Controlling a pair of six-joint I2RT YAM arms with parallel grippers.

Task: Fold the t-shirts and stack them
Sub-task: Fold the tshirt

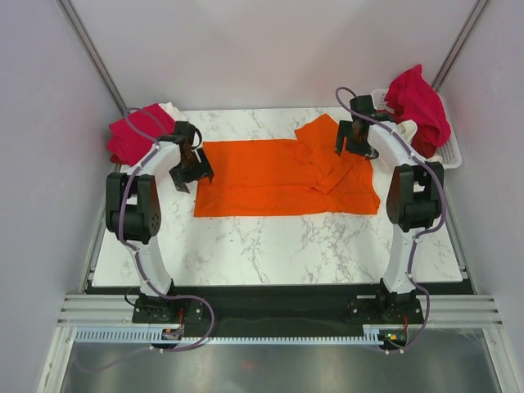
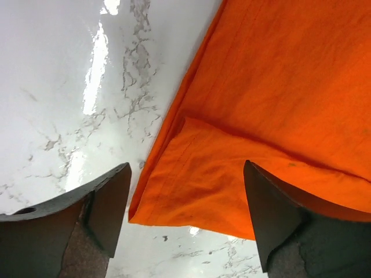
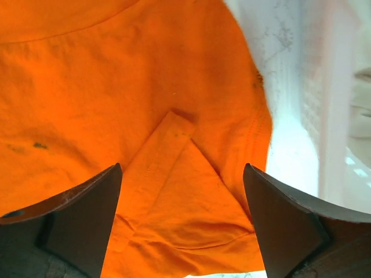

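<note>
The bright orange cloth t-shirt (image 1: pixel 278 178) lies crosswise; left claw (image 2: pixel 185 197) gapes over its left corner, right claw (image 3: pixel 182 197) gapes over its folded sleeve.

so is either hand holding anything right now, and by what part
Nothing is held. Both are open: the left hand above a corner of the orange t-shirt, the right hand above a folded flap at its other end.

A crimson t-shirt (image 1: pixel 418 102) hides most of the white basket (image 1: pixel 453 154) beneath it.
</note>
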